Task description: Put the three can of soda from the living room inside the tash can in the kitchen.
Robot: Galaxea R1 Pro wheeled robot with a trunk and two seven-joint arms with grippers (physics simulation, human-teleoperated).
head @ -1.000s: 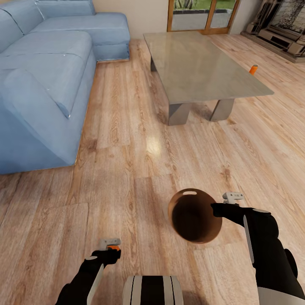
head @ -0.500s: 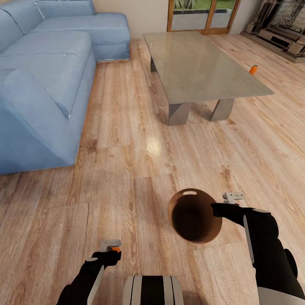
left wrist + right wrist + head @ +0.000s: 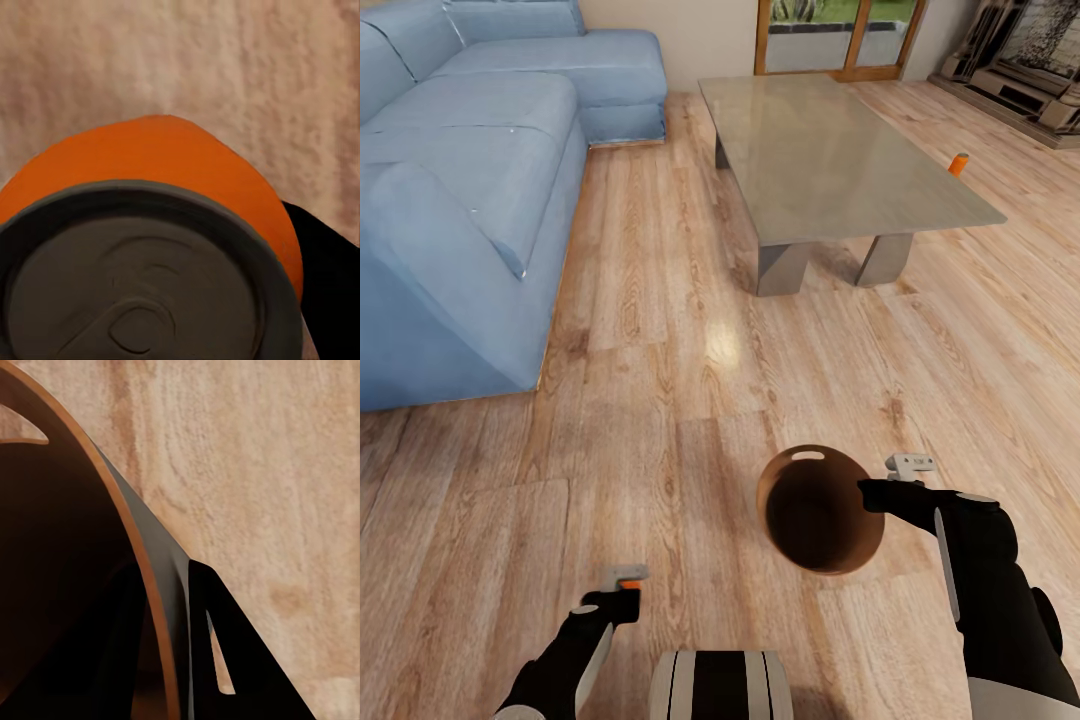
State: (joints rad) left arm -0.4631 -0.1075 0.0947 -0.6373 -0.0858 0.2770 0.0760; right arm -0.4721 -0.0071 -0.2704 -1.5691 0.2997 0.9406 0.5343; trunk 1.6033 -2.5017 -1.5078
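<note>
My left gripper hangs low over the wood floor, shut on a can of soda of which a sliver of orange shows. Up close in the left wrist view, that can shows its orange side and grey top, with a black finger beside it. My right gripper is shut on the rim of the brown trash can, held above the floor with its dark inside facing the head camera. The right wrist view has the coppery rim clamped between two black fingers. Another can of soda stands by the coffee table's far right edge.
A low grey glass-topped coffee table stands ahead. The blue sectional sofa runs along the left. Wood-framed glass doors and a stone fireplace lie at the back. Bare wood floor stretches between me and the table.
My left gripper with its can has drawn slightly down and back toward my body, so less orange shows. The right arm and trash can have not moved.
</note>
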